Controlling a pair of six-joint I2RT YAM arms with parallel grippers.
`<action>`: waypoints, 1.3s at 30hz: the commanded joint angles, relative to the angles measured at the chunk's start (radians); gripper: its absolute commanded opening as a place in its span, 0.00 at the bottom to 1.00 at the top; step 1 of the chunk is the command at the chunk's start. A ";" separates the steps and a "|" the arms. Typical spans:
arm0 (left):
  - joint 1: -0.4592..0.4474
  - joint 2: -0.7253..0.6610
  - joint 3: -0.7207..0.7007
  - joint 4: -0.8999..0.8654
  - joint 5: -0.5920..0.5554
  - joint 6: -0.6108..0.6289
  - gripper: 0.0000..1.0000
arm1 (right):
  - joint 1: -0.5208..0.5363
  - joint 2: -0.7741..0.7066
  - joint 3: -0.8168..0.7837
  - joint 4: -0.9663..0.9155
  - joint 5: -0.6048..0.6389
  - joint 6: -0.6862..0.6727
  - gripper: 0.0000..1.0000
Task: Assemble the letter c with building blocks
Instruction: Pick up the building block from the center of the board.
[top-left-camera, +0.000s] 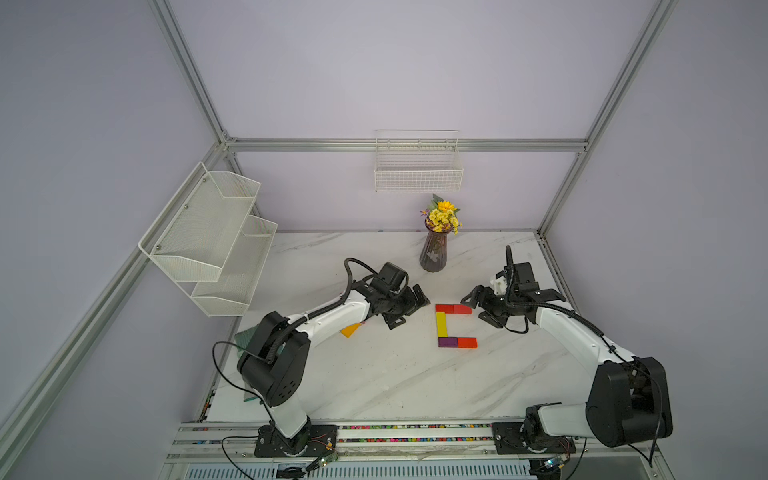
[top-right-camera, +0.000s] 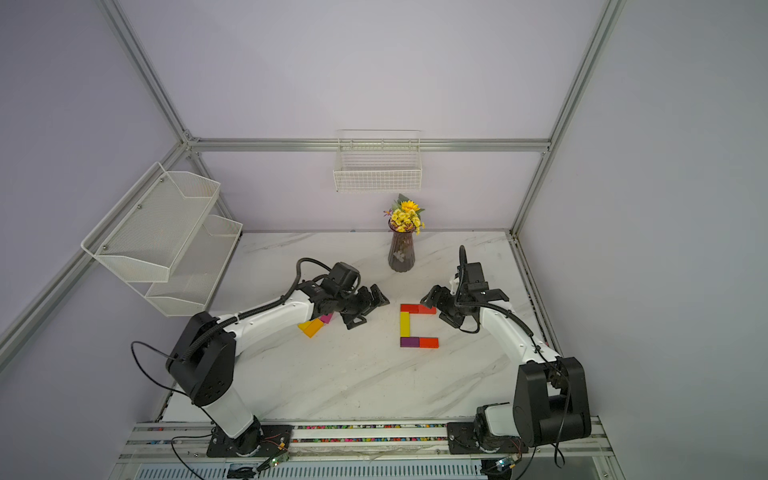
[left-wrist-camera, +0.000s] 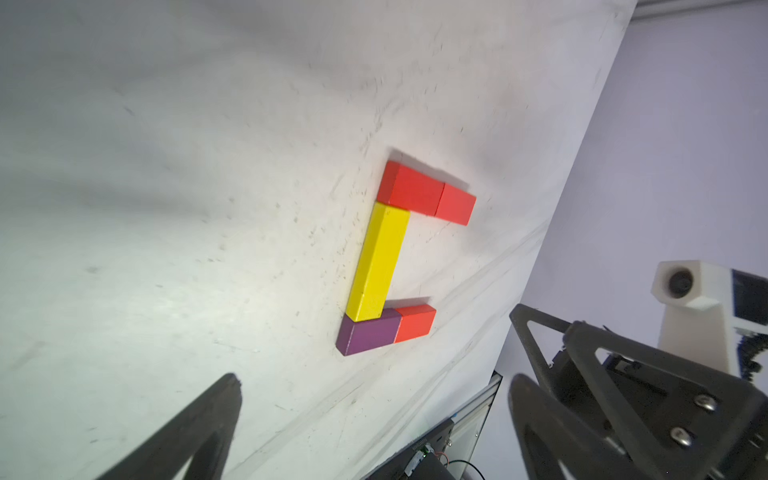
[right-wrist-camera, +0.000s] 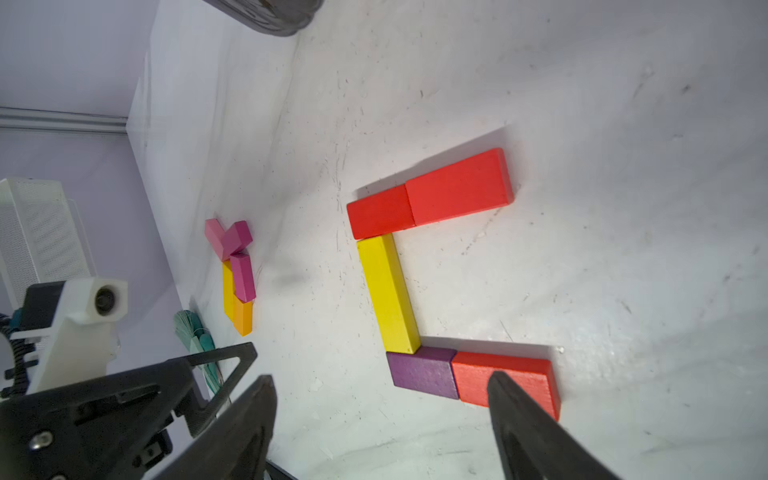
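The C's there: two reds (top-left-camera: 453, 308) across the top, the yellow (top-left-camera: 441, 324) down the spine, purple (top-left-camera: 448, 342) and red (top-left-camera: 467, 342) along the foot, all touching, mid-table. Looks to me like the last step: checking. Your right gripper (top-left-camera: 472, 309) hangs at the top bar's free end, fingers spread and empty. Your left gripper (top-left-camera: 409, 311) is moving fast left of the C, wide open, nothing in it. Next, I'd say back both out without clipping a block, or square up the outer red if it sits slightly off line. The spares (top-right-camera: 313, 327) hide mostly under your left arm. Whether a right finger touches the red, I can't tell.
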 joint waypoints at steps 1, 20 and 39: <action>0.117 -0.076 -0.002 -0.200 -0.051 0.176 1.00 | 0.087 0.079 0.073 0.031 0.036 0.048 0.81; 0.473 -0.014 0.024 -0.397 0.018 0.483 1.00 | 0.500 0.710 0.788 -0.141 0.319 0.070 0.80; 0.621 0.019 -0.036 -0.341 0.110 0.465 1.00 | 0.640 1.194 1.467 -0.455 0.515 0.029 0.80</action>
